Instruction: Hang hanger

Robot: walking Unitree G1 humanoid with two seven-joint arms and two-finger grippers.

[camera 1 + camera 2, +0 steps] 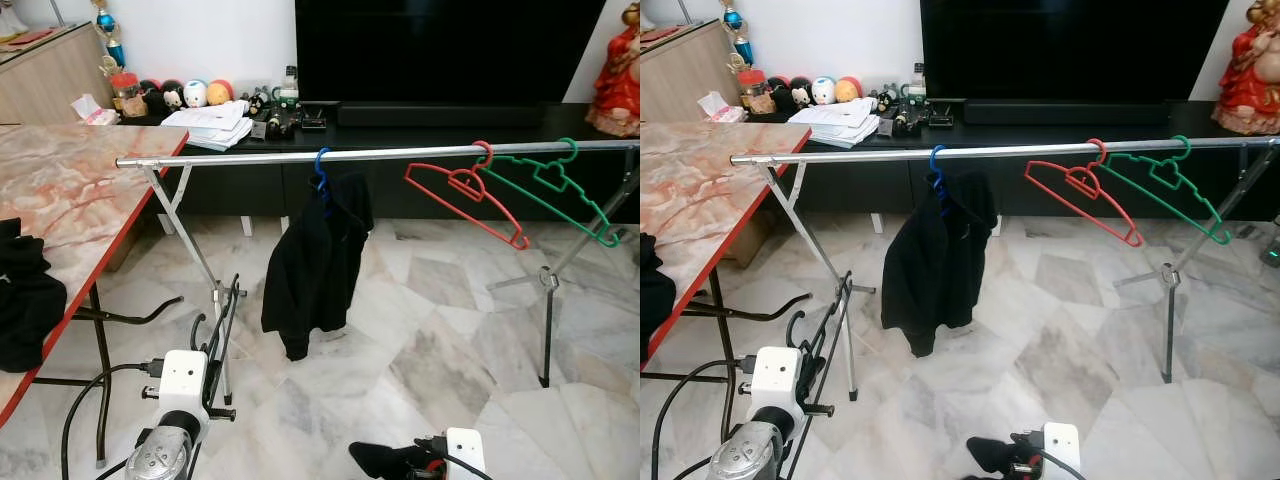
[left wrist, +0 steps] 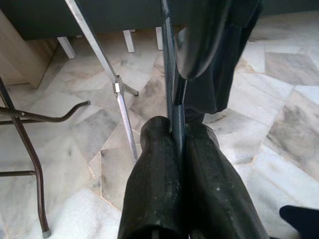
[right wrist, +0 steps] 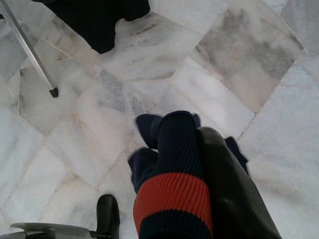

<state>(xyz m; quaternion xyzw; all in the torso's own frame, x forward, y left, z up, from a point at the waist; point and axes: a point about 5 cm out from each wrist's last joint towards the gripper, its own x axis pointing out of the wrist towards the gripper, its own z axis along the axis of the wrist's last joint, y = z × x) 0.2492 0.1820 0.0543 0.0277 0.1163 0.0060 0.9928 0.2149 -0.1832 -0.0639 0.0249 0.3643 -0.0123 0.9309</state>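
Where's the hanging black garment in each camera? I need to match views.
Left eye: black garment at centre, below the rail.
Right eye: garment just left of centre.
Left wrist: garment in the upper right.
Right wrist: its hem at the top edge.
Shared landmark: the rack leg beside it.

1. The dark garment on the marble table is cut off at the left edge.
2. The television runs off the top edge.
3. The red figurine at far right is cropped.
4. The rack's rail continues past the right edge.
5. Some of the small dark items on the far console are too small to identify.
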